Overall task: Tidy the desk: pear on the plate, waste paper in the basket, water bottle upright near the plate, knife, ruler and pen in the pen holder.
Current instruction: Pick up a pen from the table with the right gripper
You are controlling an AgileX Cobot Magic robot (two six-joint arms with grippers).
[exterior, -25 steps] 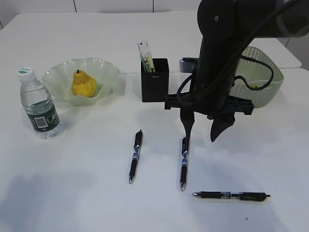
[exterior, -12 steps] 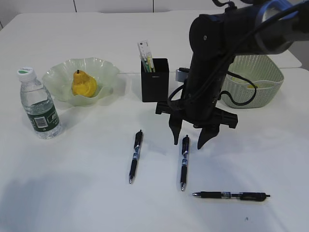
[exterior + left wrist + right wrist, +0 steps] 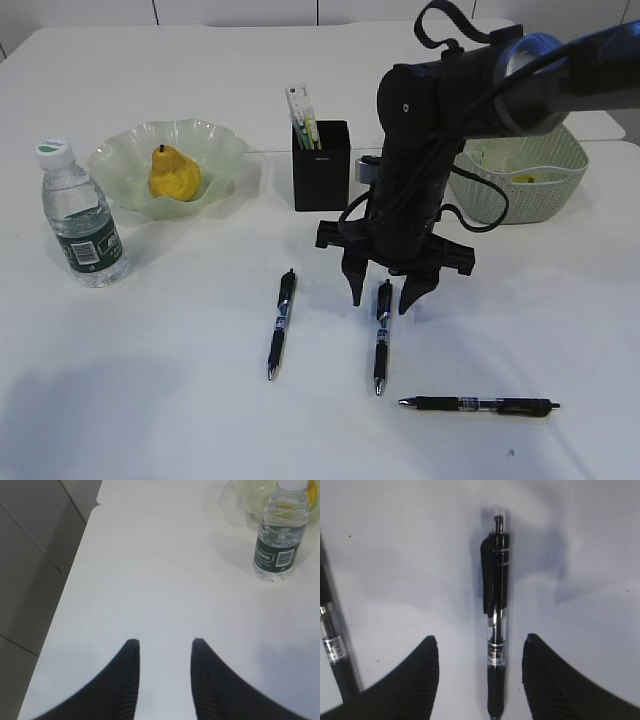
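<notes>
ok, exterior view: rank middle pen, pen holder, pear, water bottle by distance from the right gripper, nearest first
1. middle pen: directly under the right gripper, its top end between the open fingers.
2. pen holder: behind the gripper, slightly left.
3. pear: far left, on the plate.
4. water bottle: farthest left, upright beside the plate.

A white worktop is spanning the scene, its surface lying plain and matte. A second white surface is adjoining it behind, a seam running between them. Beyond the worktop's left edge, grey tiled floor is showing, with dark grout lines crossing it.
</notes>
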